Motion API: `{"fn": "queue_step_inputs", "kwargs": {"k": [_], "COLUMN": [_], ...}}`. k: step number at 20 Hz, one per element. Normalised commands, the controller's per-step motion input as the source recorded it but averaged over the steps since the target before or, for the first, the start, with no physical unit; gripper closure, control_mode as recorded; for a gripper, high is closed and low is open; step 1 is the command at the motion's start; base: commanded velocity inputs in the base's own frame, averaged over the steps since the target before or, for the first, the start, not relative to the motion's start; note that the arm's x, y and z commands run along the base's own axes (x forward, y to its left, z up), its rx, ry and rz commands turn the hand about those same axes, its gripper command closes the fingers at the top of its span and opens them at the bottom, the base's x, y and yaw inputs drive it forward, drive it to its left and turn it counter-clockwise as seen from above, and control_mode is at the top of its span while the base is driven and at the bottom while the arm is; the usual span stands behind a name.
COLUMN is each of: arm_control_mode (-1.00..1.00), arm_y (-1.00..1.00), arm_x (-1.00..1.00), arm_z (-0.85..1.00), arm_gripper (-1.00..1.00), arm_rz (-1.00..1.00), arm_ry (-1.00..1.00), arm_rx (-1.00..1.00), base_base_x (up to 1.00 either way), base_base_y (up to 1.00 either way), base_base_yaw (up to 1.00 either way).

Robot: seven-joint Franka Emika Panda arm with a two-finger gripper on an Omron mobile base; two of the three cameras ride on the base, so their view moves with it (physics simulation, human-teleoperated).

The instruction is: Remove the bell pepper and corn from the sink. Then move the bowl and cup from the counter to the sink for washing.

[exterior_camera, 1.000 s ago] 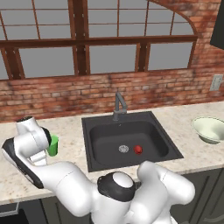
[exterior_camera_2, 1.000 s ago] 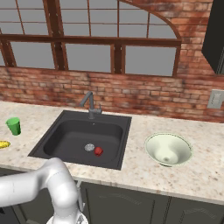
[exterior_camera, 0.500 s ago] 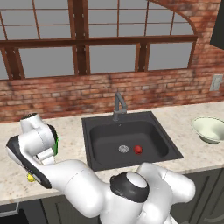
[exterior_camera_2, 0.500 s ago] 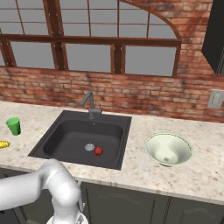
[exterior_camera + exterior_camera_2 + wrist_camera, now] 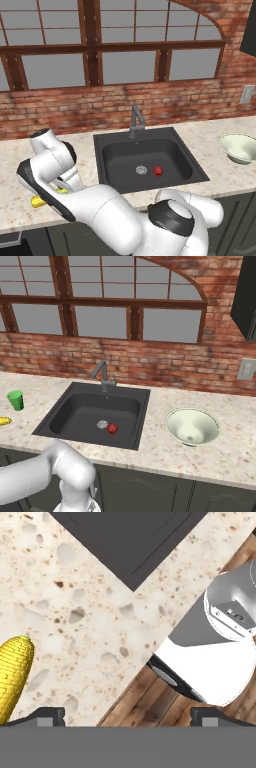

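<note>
I have the long yellow bumpy corn cob lying out on the beige speckled stone counter, at about eight o'clock in the hand view, and my gripper is spread wide with nothing between its fingers. The small glossy red bell pepper sits in the dark rectangular sink basin beside the drain. I judge the pepper comes next: swing over the basin, descend, close on it.

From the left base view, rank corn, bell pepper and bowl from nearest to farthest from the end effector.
1. corn, on the counter left of the sink, beside the end effector.
2. bell pepper, in the sink by the drain.
3. bowl, far right on the counter.
</note>
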Motion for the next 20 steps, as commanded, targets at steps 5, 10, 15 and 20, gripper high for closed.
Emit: {"fn": "queue_step_inputs", "kwargs": {"k": [5,10,15,20], "arm_control_mode": [-1.0,-1.0,-1.0,-1.0], "arm_y": [-0.47,-0.5,-0.51,-0.52], "arm_x": [-0.14,-0.13,-0.07,-0.02], "arm_z": [0.16,0.13,0.11,0.06], "arm_gripper": [-1.0,-1.0,-1.0,-1.0], "arm_rz": [0.24,0.23,0.2,0.17], "arm_ry": [-0.01,0.0,0.0,0.0], "arm_rx": [0.0,0.0,0.0,0.01], "base_base_x": [0.0,0.0,0.0,0.0], "base_base_y": [0.0,0.0,0.0,0.0], "base_base_yaw": [0.0,0.0,0.0,0.0]}}
